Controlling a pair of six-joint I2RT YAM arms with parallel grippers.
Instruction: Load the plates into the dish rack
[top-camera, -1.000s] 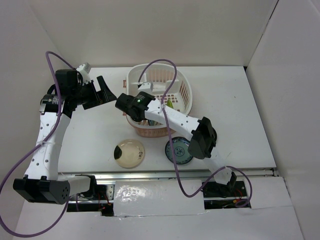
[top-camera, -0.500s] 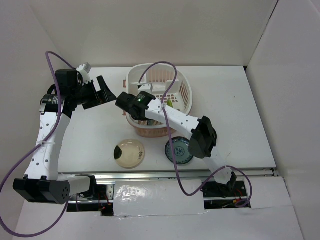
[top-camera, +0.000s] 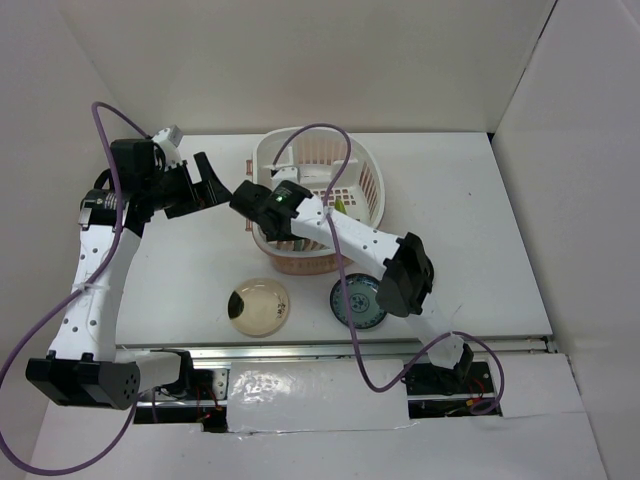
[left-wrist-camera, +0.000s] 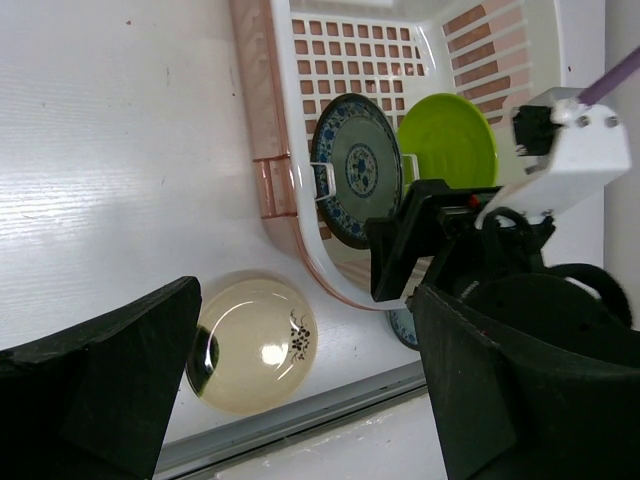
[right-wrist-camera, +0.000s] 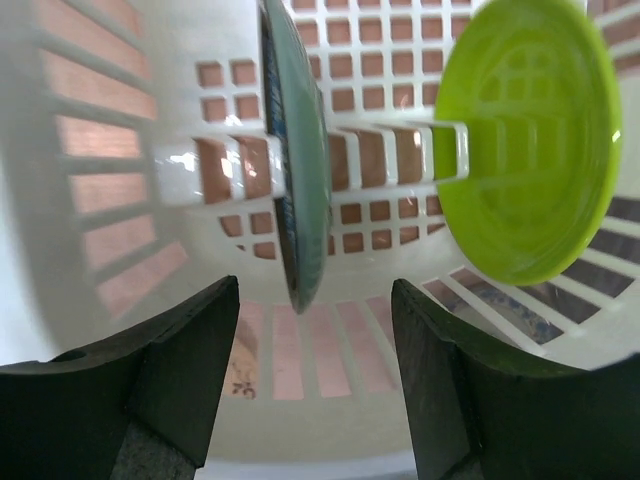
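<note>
Plates are split between the dish rack (top-camera: 373, 190) and the table (top-camera: 470, 230): we count two standing inside the rack and three lying flat outside it. Inside, the patterned blue plate (left-wrist-camera: 355, 165) stands upright on its edge close to one side wall, tucked against a white divider bar (right-wrist-camera: 380, 150) that crosses the basket. The green plate (left-wrist-camera: 447, 140) stands just beside it, further toward the middle, with a clear gap between the two. From the right wrist view we see the blue one edge-on and the green one nearly face-on, with the slotted walls and perforated floor of the rack behind them. The right gripper (right-wrist-camera: 312, 290) reaches into the rack with its fingers spread wide either side of the blue plate's lower edge. Neither finger touches it, so we read this gripper as released and holding nothing. Outside, the tan plate (top-camera: 259, 306) with its dark patch lies face up on the table just in front of the rack. The second blue plate (top-camera: 358, 302) lies to its right, also flat, with another plate partly hidden under the right arm's elbow. The left gripper (top-camera: 205, 185) hovers above the table to the left of the rack, its fingers far apart with nothing between them
</note>
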